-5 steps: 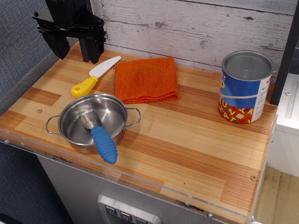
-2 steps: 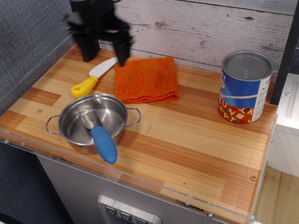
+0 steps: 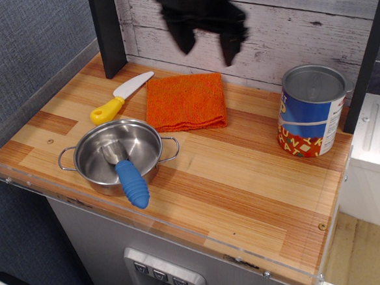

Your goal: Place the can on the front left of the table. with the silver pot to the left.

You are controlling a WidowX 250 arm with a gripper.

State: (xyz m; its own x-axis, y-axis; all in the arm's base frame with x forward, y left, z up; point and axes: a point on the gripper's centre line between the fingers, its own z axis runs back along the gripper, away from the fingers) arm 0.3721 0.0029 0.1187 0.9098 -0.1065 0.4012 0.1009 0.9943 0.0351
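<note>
— Two utensils sit nearest the camera on the bench point(image 3: 246, 197): what are they?

— At the front left stands the silver pot point(image 3: 118, 154), upright, with its wire handles out to either side. A tool with a blue ribbed handle point(image 3: 131, 183) leans on its front rim, its grey metal end resting inside the pot.

— And just behind the pot?

— A toy knife point(image 3: 120, 97) with a yellow handle and white blade lies flat on the planks, pointing toward the back wall. Just beside it, to the right, an orange cloth point(image 3: 185, 102) is spread flat, folded into a square.

— Where is the can?

— The can point(image 3: 310, 110) stands upright near the back right corner of the bench, well apart from the pot and the cloth, its grey lid on top and its blue label facing the camera.

— And the arm?

— The black pincer point(image 3: 204, 40) hangs in the air at the rear, above the far edge of the cloth and in front of the whitewashed plank wall. It is motion-blurred, yet its two fingers show spread apart, with nothing between them.
</note>
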